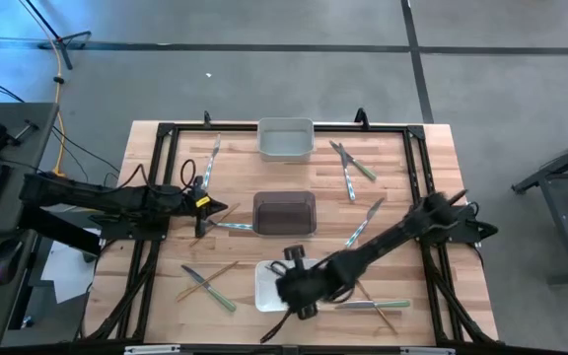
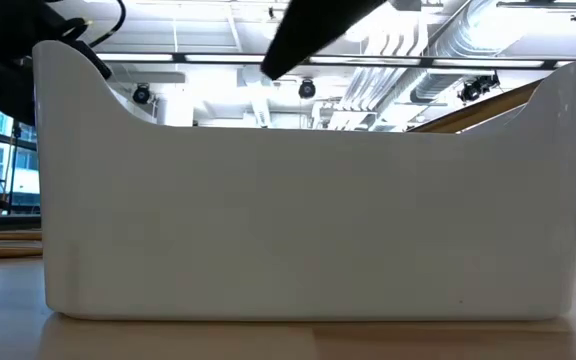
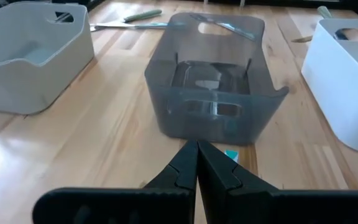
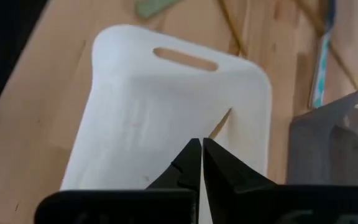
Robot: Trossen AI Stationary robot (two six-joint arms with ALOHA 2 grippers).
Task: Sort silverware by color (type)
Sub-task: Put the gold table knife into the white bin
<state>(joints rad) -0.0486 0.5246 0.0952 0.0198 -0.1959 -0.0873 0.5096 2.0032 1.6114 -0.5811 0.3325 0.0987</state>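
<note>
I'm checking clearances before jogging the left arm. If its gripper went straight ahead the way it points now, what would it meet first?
Most likely the dark bin: in the left wrist view it stands directly ahead of the shut left gripper, across a stretch of table. The gap itself is hard to judge.

We see three bins down the table's point(image 1: 166, 286) middle: pale grey bin point(image 1: 285, 138) at the far edge, dark bin point(image 1: 285, 213) centre, white bin point(image 1: 269, 286) nearest. Right gripper point(image 1: 299, 288) sits over the white bin. Left gripper point(image 1: 205, 205) is just left of the dark bin, by a pale knife point(image 1: 233, 227). Silverware lies scattered: green-handled pair point(image 1: 208, 289) near left, another pair point(image 1: 349, 166) far right.
</note>
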